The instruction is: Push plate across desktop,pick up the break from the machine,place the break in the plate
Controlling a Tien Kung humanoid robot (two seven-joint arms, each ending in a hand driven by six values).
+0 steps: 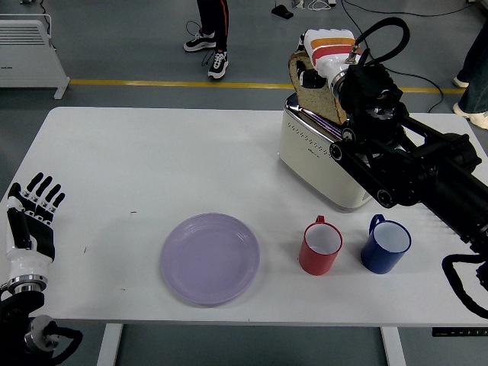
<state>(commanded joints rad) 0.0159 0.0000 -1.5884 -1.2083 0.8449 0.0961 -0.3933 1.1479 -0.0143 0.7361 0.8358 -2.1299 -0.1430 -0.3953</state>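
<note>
- The right robot hand [324, 61] is closed on the bread slice [311, 90], holding it just above the toaster [316, 164].
- The plate [210, 258] lies well to the left of the toaster and nearer the worktop's [152, 160] front edge.
- The left robot hand [30, 221], fingers spread and holding nothing, rests far left of the plate.
- The bread is brown and flat, held upright.

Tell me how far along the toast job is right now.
The round lilac plate sits at the table's near side, so the push looks done, though that can't be confirmed. In hand: the right robot hand grips the brown bread slice, raised clear above the cream toaster. Left to do: carry it over and set it on the plate, which is bare. The left robot hand rests open at the table's left edge.
</note>
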